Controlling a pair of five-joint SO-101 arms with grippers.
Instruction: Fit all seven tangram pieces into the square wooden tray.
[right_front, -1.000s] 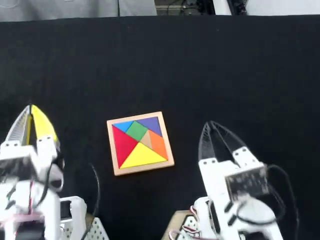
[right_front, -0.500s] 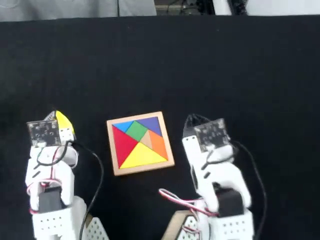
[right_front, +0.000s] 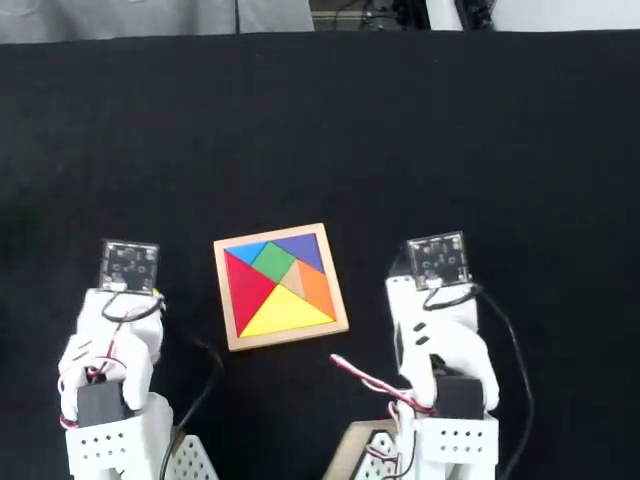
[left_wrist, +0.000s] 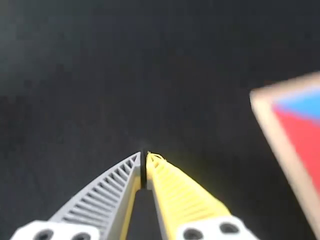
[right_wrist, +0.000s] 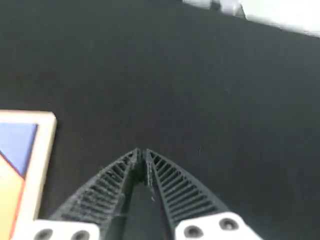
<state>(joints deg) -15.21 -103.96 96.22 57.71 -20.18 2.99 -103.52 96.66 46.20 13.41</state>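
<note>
High view looks down on a black table (right_front: 320, 130) with the two arms at its near edge, the left arm (right_front: 110, 340) and the right arm (right_front: 440, 330), folded low with the wrist camera boards uppermost. Between them, apart from both, lies the square wooden tray (right_front: 225, 290), turned a little off square to the table edge.

All seven tangram pieces lie flat inside the tray and cover its floor. The two big ones are the red triangle (right_front: 248, 285) along the side nearer the left arm and the yellow triangle (right_front: 285, 312) along the near side. The orange piece (right_front: 318, 288) sits against the side nearer the right arm, the purple triangle (right_front: 303, 250) in the far corner on that side, the blue piece (right_front: 246, 251) in the other far corner, and the green square (right_front: 273, 260) between those two. At the middle sits a small pale piece (right_front: 293, 280), tan as far as I can make out.

Left wrist view: the left gripper (left_wrist: 145, 157), one grey finger and one yellow, has its tips pressed together on nothing above bare black cloth, with a tray corner (left_wrist: 277, 130) off to one side. Right wrist view: the right gripper (right_wrist: 141, 152), both fingers black, is likewise pressed together and empty, the tray rim (right_wrist: 44, 145) just beside it.
</note>
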